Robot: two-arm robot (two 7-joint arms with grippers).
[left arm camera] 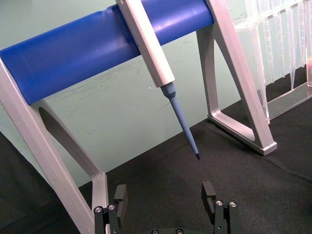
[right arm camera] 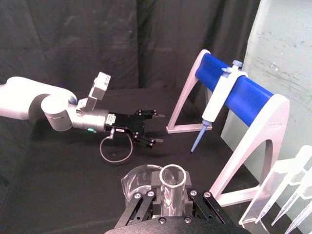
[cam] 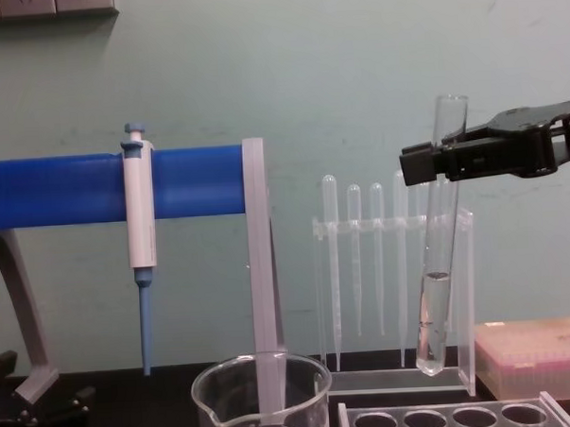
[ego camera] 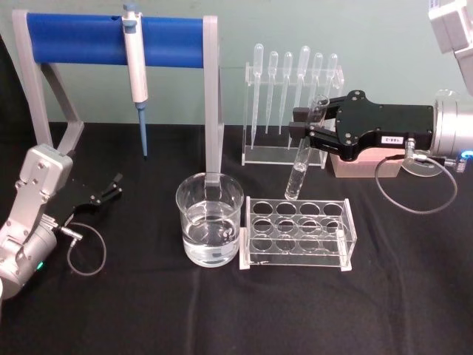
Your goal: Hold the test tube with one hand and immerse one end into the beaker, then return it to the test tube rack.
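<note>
Far left, low over the black table [ego camera: 148,310]: left gripper [ego camera: 114,186], fingers spread wide with nothing between them, aimed toward the stand [ego camera: 212,111]. On that stand's blue bar, a hanging pipettor [ego camera: 135,66], tip down. Next, centre front, the beaker [ego camera: 210,220], upright, partly filled with clear liquid, just beside the left end of the rack [ego camera: 299,233]. Above the rack's back edge and apart from it, right of the beaker and outside it, the tube [ego camera: 299,174]: nearly upright, rim leaning slightly right, a little liquid in its rounded end, in front of the pipettes [ego camera: 292,74]. Clamped on its upper part just below the rim, the right gripper [ego camera: 312,124], reaching in level from the right, fingers pressed against the glass on both sides. Under the gripper's body, on the table, a pink box [ego camera: 366,164].
</note>
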